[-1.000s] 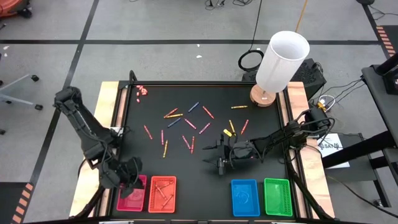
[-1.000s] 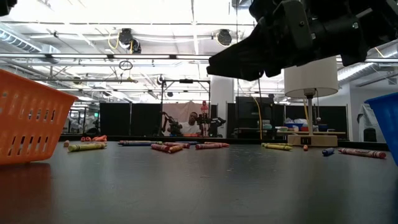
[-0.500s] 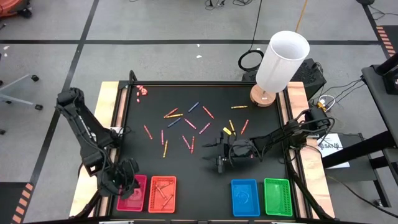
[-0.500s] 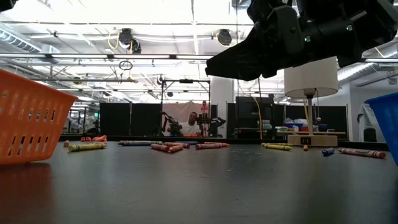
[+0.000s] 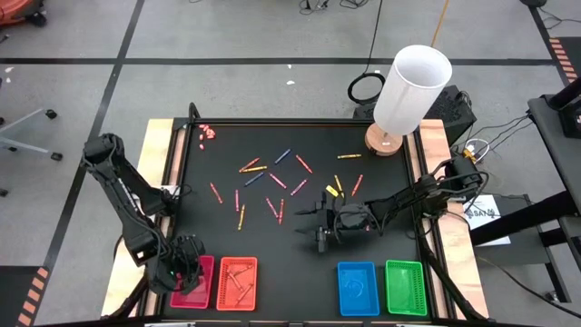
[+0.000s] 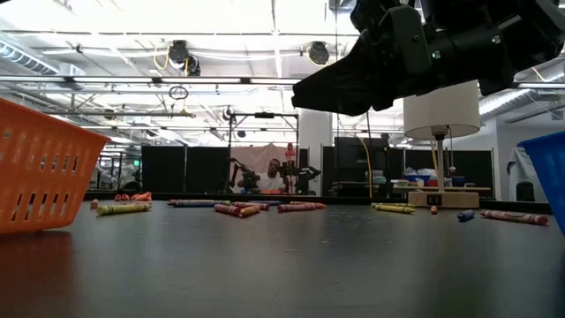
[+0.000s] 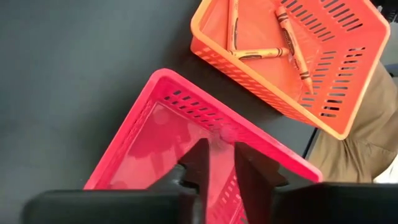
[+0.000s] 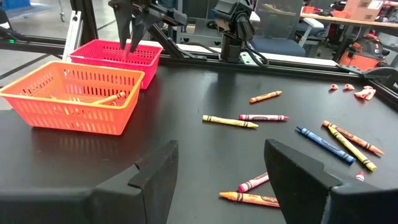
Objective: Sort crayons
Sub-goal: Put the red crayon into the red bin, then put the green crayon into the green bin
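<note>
Crayons (image 5: 272, 182) in red, pink, orange, blue and yellow lie scattered flat on the black mat; they also show in the right wrist view (image 8: 263, 117). At the near left, my left gripper (image 7: 219, 149) points steeply down over the red tray (image 5: 195, 286). Its fingers stand a narrow gap apart with nothing seen between them. The orange tray (image 7: 298, 56) beside it holds a few orange crayons (image 7: 261, 53). My right gripper (image 8: 221, 180) hovers open and nearly level above the mat's middle right (image 5: 313, 232), with nothing in it.
A blue tray (image 5: 357, 289) and a green tray (image 5: 406, 287) stand at the near right. A white lamp on a wooden foot (image 5: 410, 89) stands at the far right corner. Small pink bits (image 5: 207, 133) lie at the far left corner.
My left gripper has sunk and gone toward the table's near edge, tipping more steeply down over the red tray. My right gripper has kept still.
</note>
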{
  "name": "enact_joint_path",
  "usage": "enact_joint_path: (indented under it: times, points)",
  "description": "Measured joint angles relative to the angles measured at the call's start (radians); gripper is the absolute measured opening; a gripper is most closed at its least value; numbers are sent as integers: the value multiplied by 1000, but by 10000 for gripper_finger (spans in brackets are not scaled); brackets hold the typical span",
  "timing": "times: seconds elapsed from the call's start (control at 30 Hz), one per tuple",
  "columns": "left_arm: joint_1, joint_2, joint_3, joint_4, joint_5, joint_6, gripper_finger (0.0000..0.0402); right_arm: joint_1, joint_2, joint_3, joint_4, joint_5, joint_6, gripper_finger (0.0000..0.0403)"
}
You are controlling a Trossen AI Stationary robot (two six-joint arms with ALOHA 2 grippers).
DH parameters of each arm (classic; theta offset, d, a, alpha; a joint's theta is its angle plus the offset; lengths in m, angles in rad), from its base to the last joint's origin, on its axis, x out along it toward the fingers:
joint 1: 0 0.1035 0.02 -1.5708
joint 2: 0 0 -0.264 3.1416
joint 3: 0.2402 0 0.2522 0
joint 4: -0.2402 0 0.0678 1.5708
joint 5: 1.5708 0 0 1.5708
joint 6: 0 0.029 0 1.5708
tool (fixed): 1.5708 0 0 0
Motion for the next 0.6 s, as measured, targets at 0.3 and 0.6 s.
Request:
enact_joint_path:
  times: [0.3, 0.6]
  points:
    - [0, 1, 0, -1, 0, 1, 152, -4, 0, 0, 3, 7, 50, 221]
    - [0, -49, 0, 2, -102, 133, 145, -22, 0, 19, -35, 159, 132, 221]
